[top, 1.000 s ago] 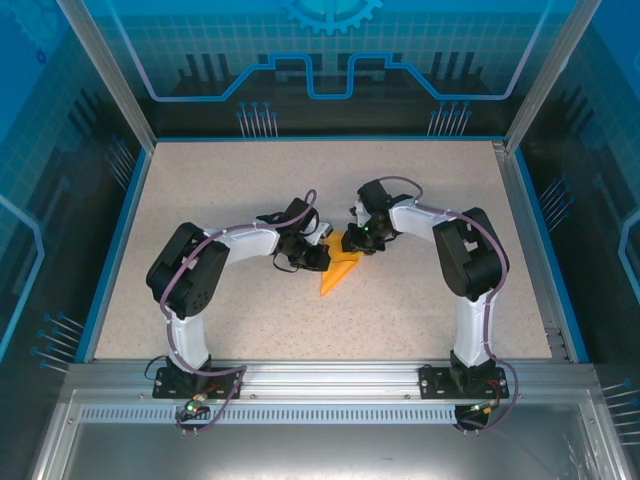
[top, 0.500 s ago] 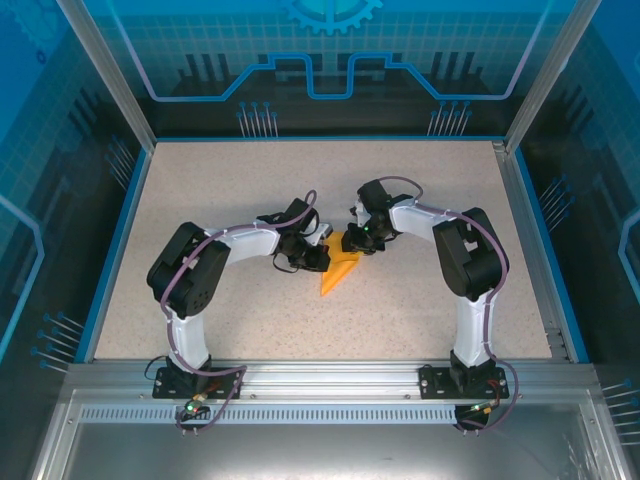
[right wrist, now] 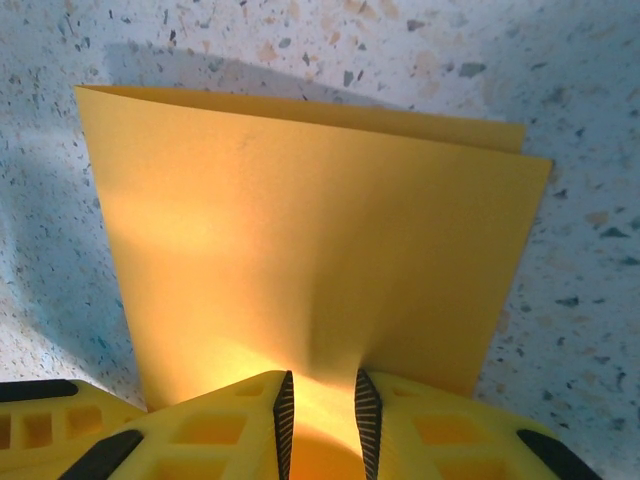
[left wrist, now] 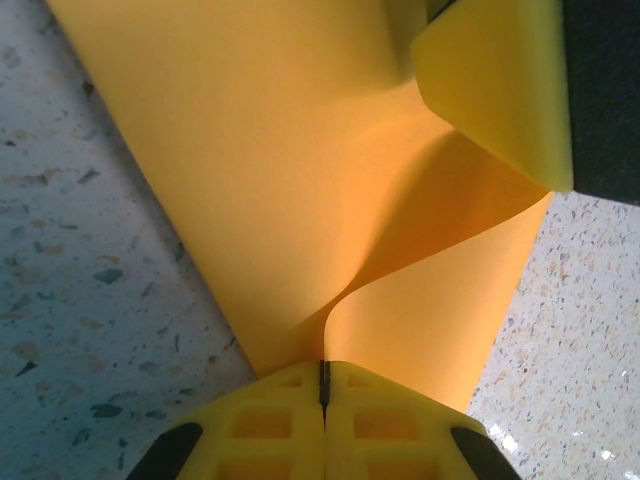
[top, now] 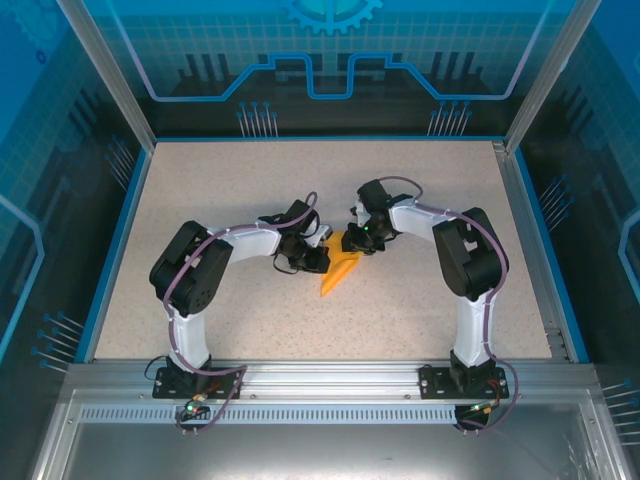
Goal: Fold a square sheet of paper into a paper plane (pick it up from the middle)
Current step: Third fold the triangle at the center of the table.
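Okay, left tool point(top: 320, 252) sits at table point(top: 220, 180) centre, fingers point(left wrist: 270, 425) pressed together on a raised crease of the orange paper point(top: 338, 274). The paper lies folded into a narrow pointed shape, tip toward the near edge. Right tool point(top: 356, 240) has the paper's far end between its open pads point(right wrist: 284, 405).

We log: paper point(top: 338, 272) on the counter point(top: 220, 180), near its middle; left hand point(top: 324, 261) at its left side, right hand point(top: 358, 243) at its far end, both touching it.
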Available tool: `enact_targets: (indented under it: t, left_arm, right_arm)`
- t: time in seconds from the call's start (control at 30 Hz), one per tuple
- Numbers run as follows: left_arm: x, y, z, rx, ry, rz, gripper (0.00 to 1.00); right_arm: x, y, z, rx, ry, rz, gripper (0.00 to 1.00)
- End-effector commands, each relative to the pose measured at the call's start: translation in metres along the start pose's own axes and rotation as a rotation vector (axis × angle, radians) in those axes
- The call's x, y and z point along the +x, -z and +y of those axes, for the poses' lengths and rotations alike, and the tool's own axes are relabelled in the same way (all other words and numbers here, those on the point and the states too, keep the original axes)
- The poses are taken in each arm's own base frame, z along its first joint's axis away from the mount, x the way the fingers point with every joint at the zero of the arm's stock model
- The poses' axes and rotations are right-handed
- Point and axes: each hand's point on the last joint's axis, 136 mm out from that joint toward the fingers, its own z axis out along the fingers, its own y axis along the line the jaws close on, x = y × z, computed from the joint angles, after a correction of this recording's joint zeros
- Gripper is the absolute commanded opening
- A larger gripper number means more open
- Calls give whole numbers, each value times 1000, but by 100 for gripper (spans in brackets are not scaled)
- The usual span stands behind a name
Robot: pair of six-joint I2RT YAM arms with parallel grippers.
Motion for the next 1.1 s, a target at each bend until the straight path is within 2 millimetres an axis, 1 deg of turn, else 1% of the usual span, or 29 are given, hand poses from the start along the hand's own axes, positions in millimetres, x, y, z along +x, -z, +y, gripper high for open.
enact_targets:
  t: [0.0, 0.1, 0.17, 0.23, 0.3, 0.4, 0.47, 0.53, 0.63, 0.77, 0.9, 0.93, 1.07]
  left_arm:
    - [1, -3, 3, 3, 18, 26, 6]
    - [1, -4, 4, 6, 21, 28, 6]
    - [2, -5, 4, 5, 21, 31, 6]
    - [2, -5, 5, 4, 23, 33, 6]
    - [3, -7, 4, 12, 25, 38, 6]
    - [3, -7, 4, 15, 28, 38, 6]
    - [3, -8, 4, 13, 27, 38, 5]
    - [3, -8, 4, 14, 30, 39, 5]
    - [4, -8, 5, 14, 35, 41, 5]
    - [4, -10, 5, 15, 41, 41, 5]
    - [6, -12, 7, 12, 53, 43, 5]
    - [7, -12, 8, 9, 56, 46, 5]
    - [9, -13, 9, 11, 64, 47, 5]
  right_arm:
    - [20, -12, -8, 46, -26, 79, 27]
    - [16, -7, -1, 17, -25, 62, 28]
    - [9, 0, 8, -12, -16, 39, 29]
    - [2, 13, 16, -36, -12, 6, 30]
    - [-8, 31, 21, -59, -11, -45, 33]
    - [-17, 58, 27, -100, -14, -116, 36]
    - [-18, 73, 28, -118, -19, -157, 37]
    - [-14, 81, 28, -136, -22, -184, 38]
    - [-1, 86, 35, -197, -24, -195, 34]
    - [18, 81, 43, -272, -43, -209, 28]
    - [39, 71, 50, -316, -66, -214, 16]
    - [49, 64, 50, -332, -76, -201, 14]
    - [72, 45, 64, -379, -76, -168, 9]
